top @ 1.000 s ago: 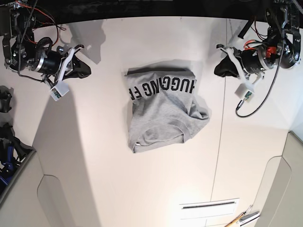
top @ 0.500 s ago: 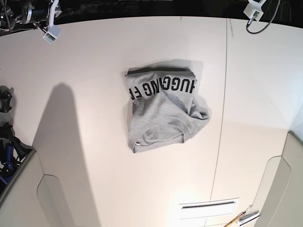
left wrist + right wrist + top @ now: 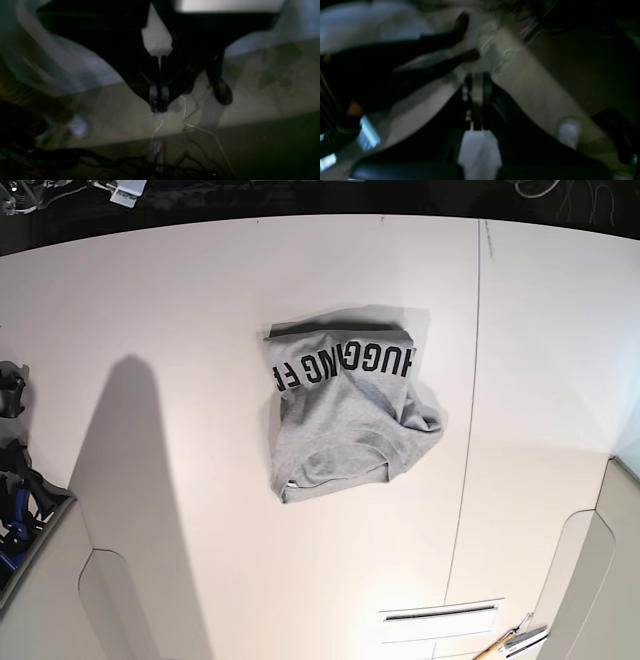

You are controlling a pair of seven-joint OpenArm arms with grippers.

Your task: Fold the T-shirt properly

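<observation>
The T-shirt (image 3: pixel 345 415) lies folded into a rough rectangle near the middle of the white table (image 3: pixel 180 300), black block lettering across its far part and a bulging corner on its right side. No gripper touches it. In the base view both arms are out of sight past the far edge, apart from part of the left arm at the top left and a bit of cable at the top right. The left gripper (image 3: pixel 158 103) hangs with its fingers pressed together over a dim floor with cables. The right gripper (image 3: pixel 477 83) also looks shut and holds nothing. Both wrist views are blurred and show no shirt.
A table seam (image 3: pixel 470 430) runs front to back just right of the shirt. A dark bin with blue parts (image 3: pixel 15 515) sits at the left edge. A slot (image 3: pixel 440 613) and hand tools (image 3: pixel 512 642) lie at the front right.
Both arms have drawn back from beside the shirt and nearly left the base view over the table's far edge. The shirt has not moved.
</observation>
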